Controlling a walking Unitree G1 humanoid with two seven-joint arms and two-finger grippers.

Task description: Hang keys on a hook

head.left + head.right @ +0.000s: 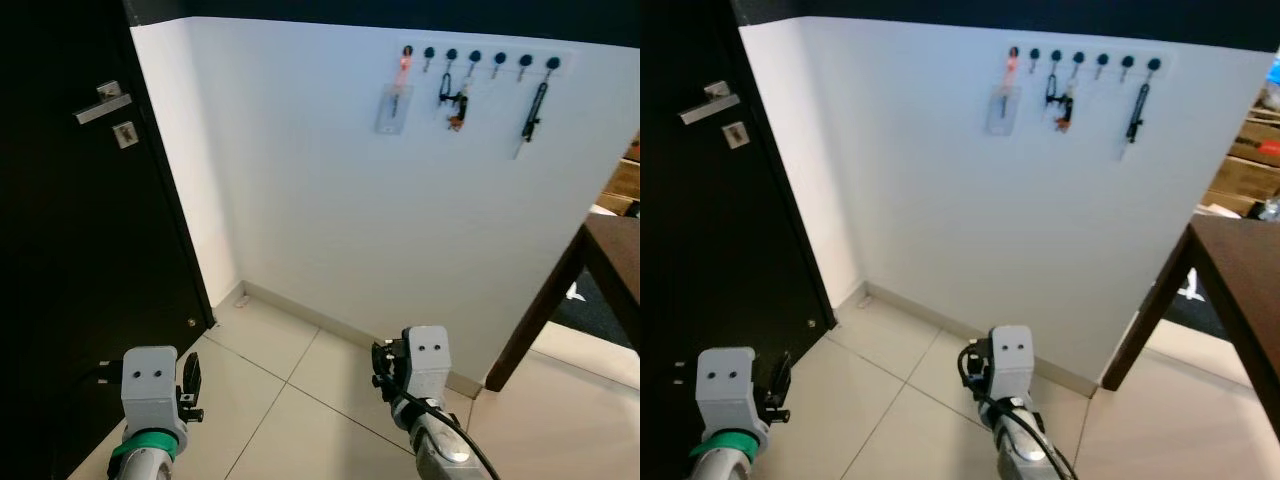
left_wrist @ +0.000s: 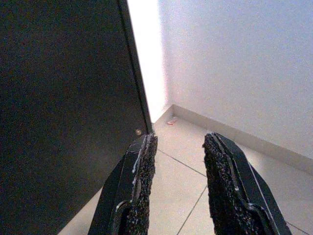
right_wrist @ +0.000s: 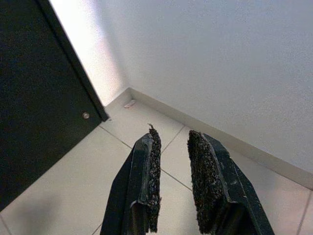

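A row of dark hooks [image 1: 475, 57] is seen high on the white wall [image 1: 330, 200], toward one o'clock. Keys [image 1: 455, 105] on a dark loop hang there, beside a clear tag [image 1: 393, 108] and a black strap [image 1: 533, 112]. Far below them, the left end effector [image 2: 178, 183] and right end effector [image 3: 172, 178] are held low over the tiled floor [image 1: 290, 400], fingers parted, gripping nothing. A dark door [image 1: 70, 250] is seen at nine o'clock, a table [image 1: 610, 260] at three.

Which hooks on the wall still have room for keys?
On the hook rail, the second hook, plus the fifth and sixth, look bare. The red-strapped card, middle keys and dark lanyard crowd the others.
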